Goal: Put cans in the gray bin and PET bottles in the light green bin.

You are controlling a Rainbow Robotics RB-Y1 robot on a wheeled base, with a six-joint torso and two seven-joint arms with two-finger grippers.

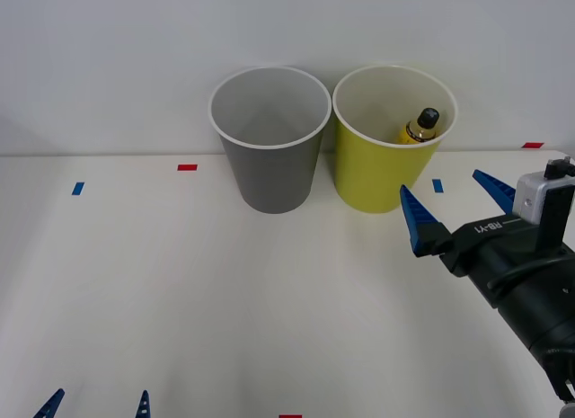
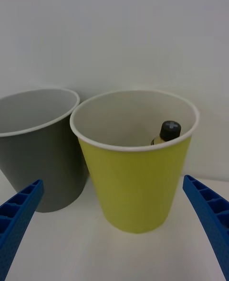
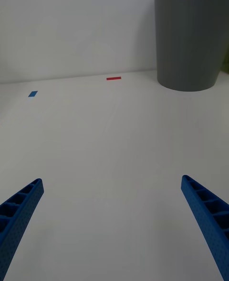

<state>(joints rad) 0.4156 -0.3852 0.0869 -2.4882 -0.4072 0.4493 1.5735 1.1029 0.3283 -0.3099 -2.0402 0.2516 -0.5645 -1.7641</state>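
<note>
You have two smooth, round, tapered bins standing on the matte white table (image 1: 180, 283), each with a thin white rim. The gray bin (image 1: 271, 162) sits at about 12 o'clock in the front view, and the light green bin (image 1: 382, 171) is just beside it at 1 o'clock; you cannot tell whether their rims touch. Inside the light green bin the PET bottle (image 1: 422, 128) leans against the cream wall on the side away from the gray bin, with its black cap, golden neck and a bit of yellow body showing above the rim.

Your right gripper (image 1: 458, 202) hovers at 3 o'clock, in front of the light green bin and apart from it, its ribbed blue fingers (image 2: 19, 214) spread wide and empty, pointing toward the bins. The black wrist carries a small white-gray block on top.

Your left gripper (image 1: 94, 406) is low at 7 o'clock, well apart from the bins, its fingers wide apart over bare table. Small red and blue tape marks (image 1: 187, 167) lie flat on the table.
</note>
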